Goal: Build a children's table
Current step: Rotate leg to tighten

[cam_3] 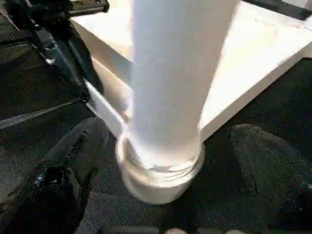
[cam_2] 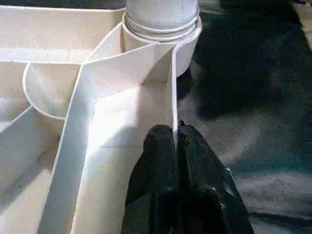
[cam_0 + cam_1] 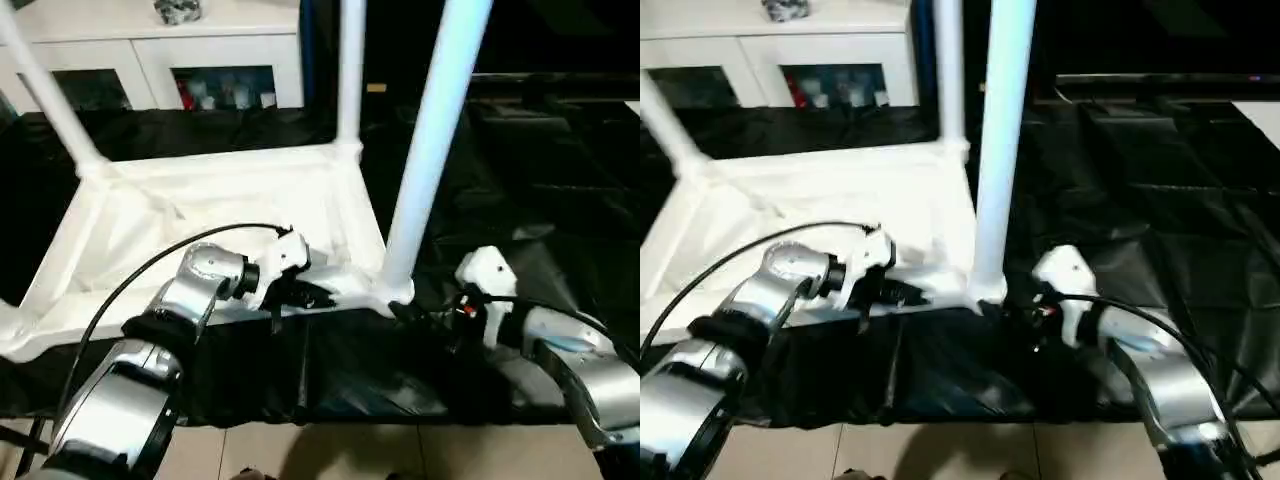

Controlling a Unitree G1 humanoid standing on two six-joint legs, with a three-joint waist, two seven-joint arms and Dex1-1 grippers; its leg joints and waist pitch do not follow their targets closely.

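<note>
The white tabletop (image 3: 200, 200) lies upside down on black cloth, ribbed underside up. Three white legs stand in its corner sockets: far left (image 3: 50, 90), far right (image 3: 350, 70) and near right (image 3: 430, 140). My left gripper (image 2: 176, 132) is shut on the thin near rim (image 2: 173, 83) of the tabletop, a short way from the near right corner socket (image 2: 161, 29). My right gripper (image 1: 168, 161) is open, one black finger (image 1: 73, 161) on each side of the near right leg's base (image 1: 161, 180), not touching it. In the left eye view it sits at that corner (image 3: 415, 312).
A white glass-door cabinet (image 3: 150, 60) stands behind the tabletop, with a small object (image 3: 178, 10) on top. Black cloth (image 3: 520, 170) covers the work surface to the right. Tiled floor (image 3: 350, 450) shows at the near edge. A black cable (image 3: 130, 280) loops over my left forearm.
</note>
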